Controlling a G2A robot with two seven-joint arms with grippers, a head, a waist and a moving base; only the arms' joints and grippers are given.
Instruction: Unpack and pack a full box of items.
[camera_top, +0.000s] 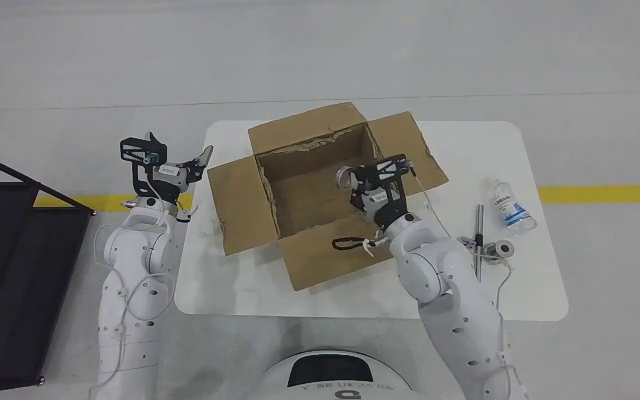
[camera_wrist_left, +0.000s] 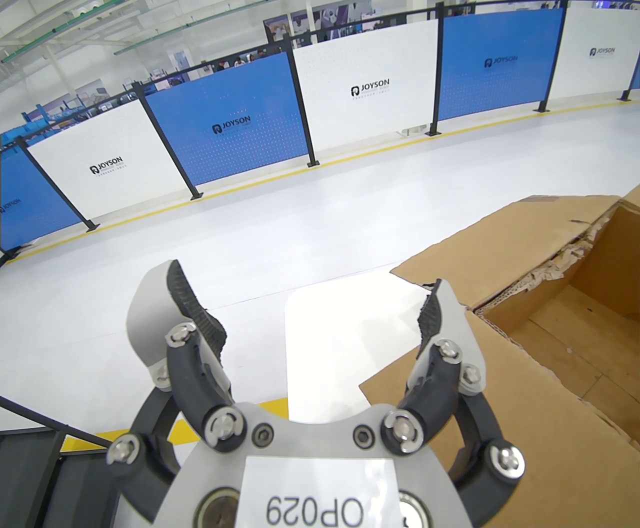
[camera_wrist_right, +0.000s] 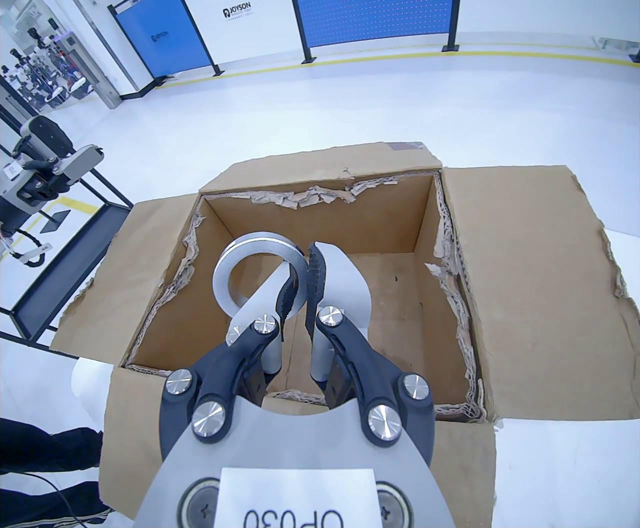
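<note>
One metal ring (camera_wrist_right: 225, 280) hangs over the open cardboard box (camera_top: 235, 205) on the table (camera_top: 480, 290), its rim pinched by the right gripper (camera_wrist_right: 302, 265). Just beside a box flap, the left gripper (camera_wrist_left: 306, 277) stands spread wide. Farther from the box lies a water bottle (camera_top: 511, 208).

- A white surface (camera_top: 540, 285) with rounded corners carries everything.
- An open cardboard box (camera_top: 235, 205) sits left of its middle, flaps spread flat.
- A clear plastic bottle (camera_top: 510, 208) lies near the right edge.
- A thin metal rod (camera_top: 479, 232) lies just beside a small grey cylinder (camera_top: 504, 247).
</note>
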